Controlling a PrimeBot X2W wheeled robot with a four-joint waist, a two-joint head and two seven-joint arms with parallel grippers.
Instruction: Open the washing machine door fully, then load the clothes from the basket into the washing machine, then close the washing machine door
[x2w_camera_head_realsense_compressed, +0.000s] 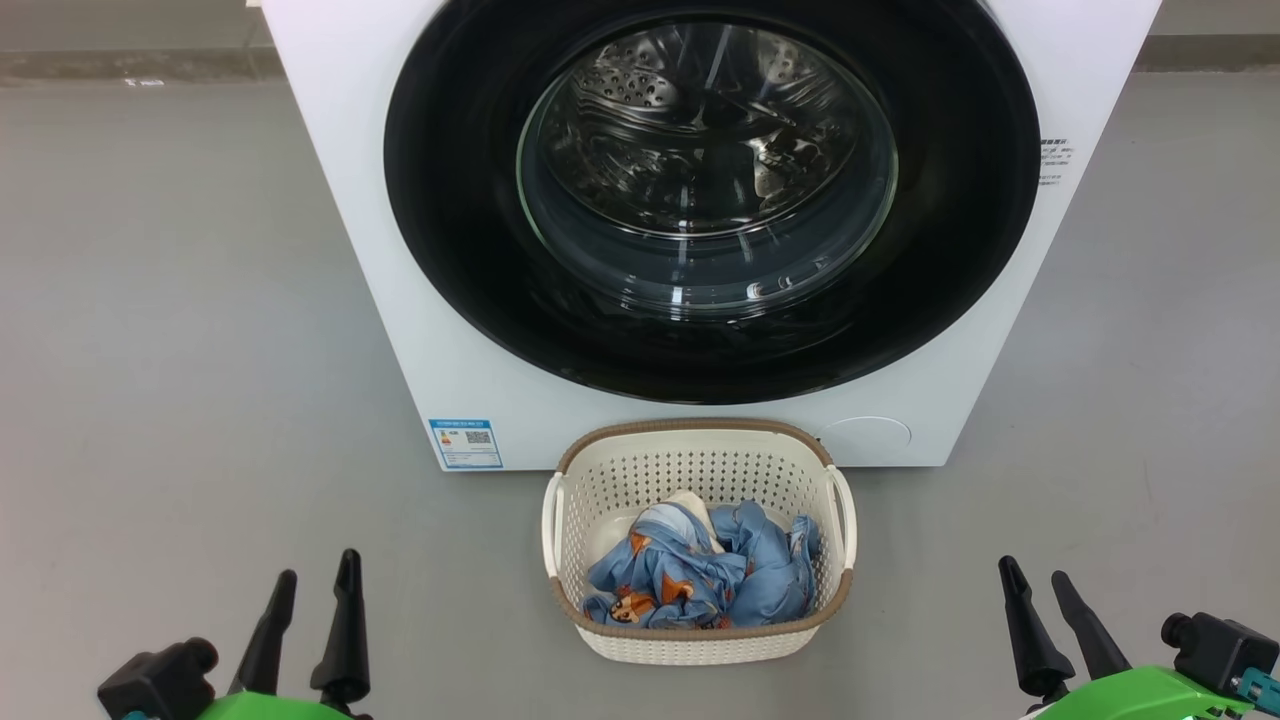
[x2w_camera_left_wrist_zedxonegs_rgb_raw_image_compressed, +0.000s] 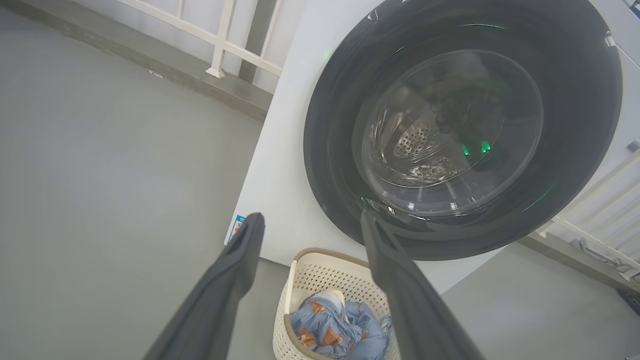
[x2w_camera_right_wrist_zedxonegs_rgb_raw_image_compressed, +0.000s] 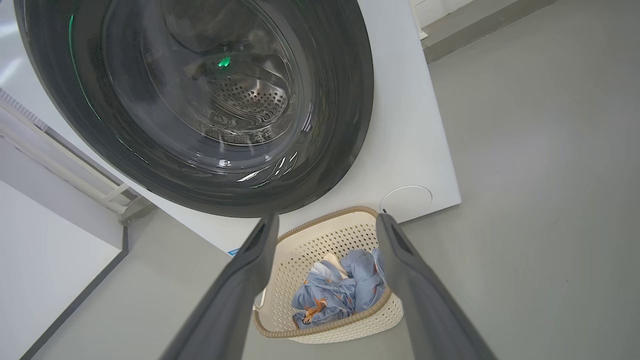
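Floor (x2w_camera_head_realsense_compressed: 150, 300) all round is plain grey concrete-looking stuff. In my left wrist view a white railing (x2w_camera_left_wrist_zedxonegs_rgb_raw_image_compressed: 220, 45) runs along the wall behind the washing machine (x2w_camera_head_realsense_compressed: 330, 150). The machine is a big white box right in front of me, with a blue sticker (x2w_camera_head_realsense_compressed: 465, 443) at its lower left corner and a round cap (x2w_camera_head_realsense_compressed: 866, 435) at lower right.

The basket (x2w_camera_head_realsense_compressed: 700, 640) sits on the floor between me and the machine, just in front of it and right under the bottom of the door (x2w_camera_head_realsense_compressed: 460, 200). It's cream, full of little holes, with a brown rim and a handle on each side. The clothes (x2w_camera_head_realsense_compressed: 690, 575) are bunched in the bottom: light blue fabric with orange prints and a bit of cream cloth poking up at the back.

The door is shut flat against the front. It has a wide glossy black ring and a bulging clear glass middle, and I can see the steel drum (x2w_camera_head_realsense_compressed: 640, 90) through it.

My left pincer (x2w_camera_head_realsense_compressed: 318, 565) and right pincer (x2w_camera_head_realsense_compressed: 1033, 570) hang low on either side of the basket, well apart from it. Both are spread wide with nothing in them.
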